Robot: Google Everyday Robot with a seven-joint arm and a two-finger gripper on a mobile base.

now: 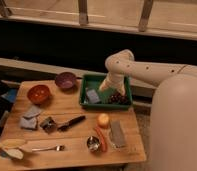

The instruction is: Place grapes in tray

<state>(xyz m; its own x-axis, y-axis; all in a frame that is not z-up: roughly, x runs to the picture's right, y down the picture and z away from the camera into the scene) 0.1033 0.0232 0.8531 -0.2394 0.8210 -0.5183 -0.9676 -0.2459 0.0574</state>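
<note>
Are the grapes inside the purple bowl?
No, the grapes lie in the green tray, just beside the claw, which hovers over the tray.

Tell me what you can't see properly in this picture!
Camera view:
- The claw, over the tray beside the grapes: its finger tips are blurred.
- The grapes, in the tray's right end: too blurred to count berries.
- The tray's far wall: partly behind the arm.
- The grey thing in the tray: too blurred to name.
</note>
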